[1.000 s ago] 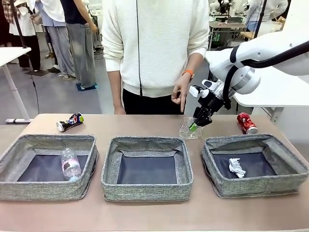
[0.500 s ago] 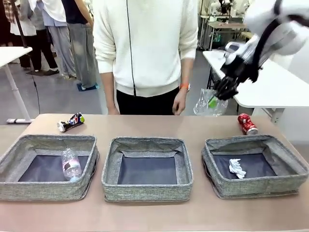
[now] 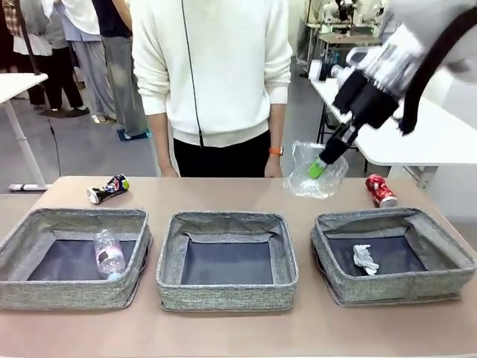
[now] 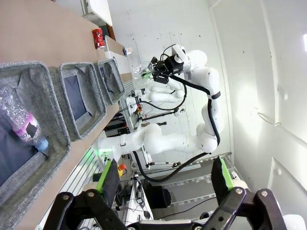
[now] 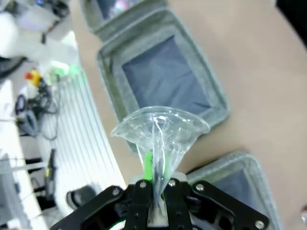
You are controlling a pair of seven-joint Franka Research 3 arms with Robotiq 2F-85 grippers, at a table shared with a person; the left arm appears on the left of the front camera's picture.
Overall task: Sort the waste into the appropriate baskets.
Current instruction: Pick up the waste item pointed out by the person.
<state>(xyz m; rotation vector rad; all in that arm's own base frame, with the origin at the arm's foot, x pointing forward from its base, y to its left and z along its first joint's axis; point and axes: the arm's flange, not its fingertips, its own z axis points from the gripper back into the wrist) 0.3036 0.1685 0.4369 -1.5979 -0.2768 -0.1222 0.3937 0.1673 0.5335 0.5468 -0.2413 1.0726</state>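
Holding the clear plastic cup (image 3: 299, 177) aloft over the tabletop's (image 3: 223, 190) far right side, my right end effector (image 3: 317, 167) pinches only its thin, crumpled wall. I judge it could slip free on the swing toward the left basket (image 3: 74, 216), where the bottle (image 3: 109, 253) lies, landing wrongly. My left end effector (image 4: 164, 175) stands wide, empty.

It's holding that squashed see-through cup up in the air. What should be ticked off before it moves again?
1. Grip: right gripper shut on the clear plastic cup, pinching its wall: ok.
2. Cup lifted off the table: ok.
3. Likely target, the left basket with the clear plastic bottle, has room: ok.
4. Path free of people: person's hand hangs close beside the cup: not ok.
5. Left gripper open, carrying nothing: ok.
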